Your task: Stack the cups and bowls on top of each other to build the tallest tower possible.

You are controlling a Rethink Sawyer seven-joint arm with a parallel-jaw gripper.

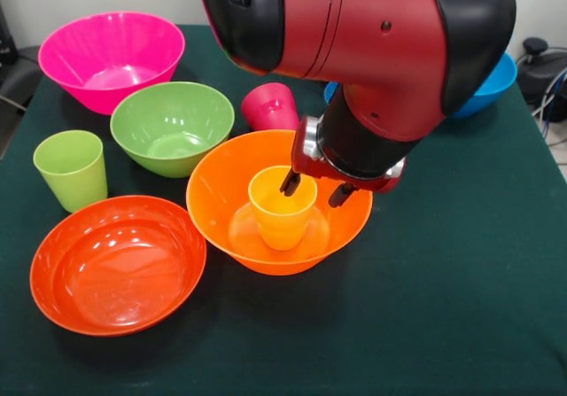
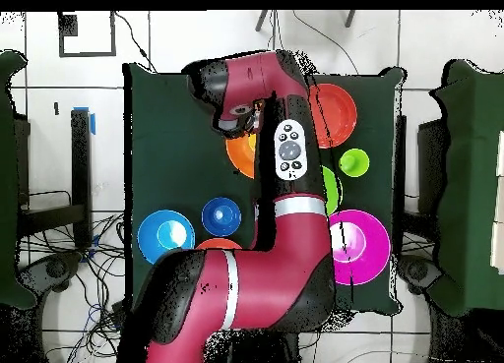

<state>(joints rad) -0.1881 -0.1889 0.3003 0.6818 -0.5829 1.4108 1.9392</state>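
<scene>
Gripper [image 1: 314, 189] over yellow cup [image 1: 282, 206], centre frame.
Fingers open, one tip inside the cup's rim, other outside; cup upright in orange bowl [image 1: 221, 205]. Lime cup [image 1: 72, 168] at left, apart.

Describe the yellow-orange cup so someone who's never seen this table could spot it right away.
Find the big orange bowl in the middle of the dark green table, under the gripper. The yellow-orange cup stands upright inside it. The green cup and pink cup both sit on the table itself.
</scene>
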